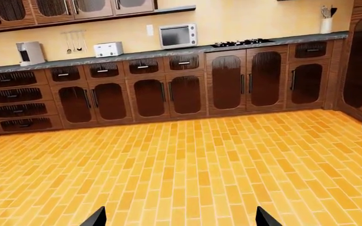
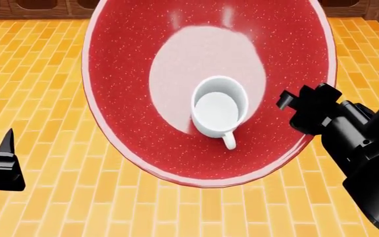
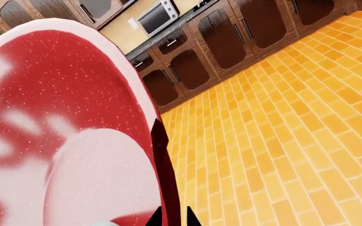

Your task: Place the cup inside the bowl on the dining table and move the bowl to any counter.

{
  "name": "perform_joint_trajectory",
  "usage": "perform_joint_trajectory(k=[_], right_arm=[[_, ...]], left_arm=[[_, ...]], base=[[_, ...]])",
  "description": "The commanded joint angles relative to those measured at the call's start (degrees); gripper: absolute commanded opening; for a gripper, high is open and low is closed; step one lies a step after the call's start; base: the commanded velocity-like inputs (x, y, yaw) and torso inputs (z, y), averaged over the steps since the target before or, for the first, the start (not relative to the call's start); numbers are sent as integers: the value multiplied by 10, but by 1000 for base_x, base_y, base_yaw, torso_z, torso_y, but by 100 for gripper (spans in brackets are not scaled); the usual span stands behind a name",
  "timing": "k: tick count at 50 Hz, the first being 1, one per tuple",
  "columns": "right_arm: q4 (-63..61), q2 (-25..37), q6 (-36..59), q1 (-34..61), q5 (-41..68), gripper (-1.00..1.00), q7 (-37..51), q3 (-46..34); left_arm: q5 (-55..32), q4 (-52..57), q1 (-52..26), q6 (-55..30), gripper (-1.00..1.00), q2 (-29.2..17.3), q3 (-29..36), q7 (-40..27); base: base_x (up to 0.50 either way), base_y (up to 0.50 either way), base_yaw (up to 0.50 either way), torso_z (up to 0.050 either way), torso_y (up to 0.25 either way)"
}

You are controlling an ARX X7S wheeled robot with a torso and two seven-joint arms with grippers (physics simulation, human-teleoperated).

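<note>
Right pincer (image 2: 293, 109) pinches the rim of the bowl (image 2: 143, 69), which hangs above the brick floor (image 2: 38, 89) with the cup (image 2: 219, 111) upright inside. Carrying is the step in hand; next comes reaching the black-topped counter (image 1: 168, 52) along the far wall and setting the bowl down level. Left pincer (image 1: 179, 220) hangs spread and empty, low at the robot's side.

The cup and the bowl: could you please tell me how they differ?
The cup is plain white; the bowl is red with pale speckles. The cup is far smaller and sits inside the bowl. The cup has a loop handle; the bowl has none. Both are round and open-topped.
</note>
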Motion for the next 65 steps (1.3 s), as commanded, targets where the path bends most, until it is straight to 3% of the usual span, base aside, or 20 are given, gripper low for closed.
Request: perform_joint_trajectory(k=[1,26,43,65], right_arm=[[-6,-2,-1,0,-1,-100,-4,10],[-6,2,1,0,-4,-100,-10,3],[-1,2,1,6,-9,-100,-13,-4],[13,-17,-3,16,-8,-100,-18,-13]], left_arm=[[7,-3,-2,5,100,5,5,4],[5,-3,-4,5,100,4,8,-2],[1,-4,-2,8,100,0,6,0],[-3,-8,2,13,100,-6,1,1]], base=[[500,-13,0,0,0],[501,19,0,0,2],[229,472,0,0,1],[496,254,0,0,1]])
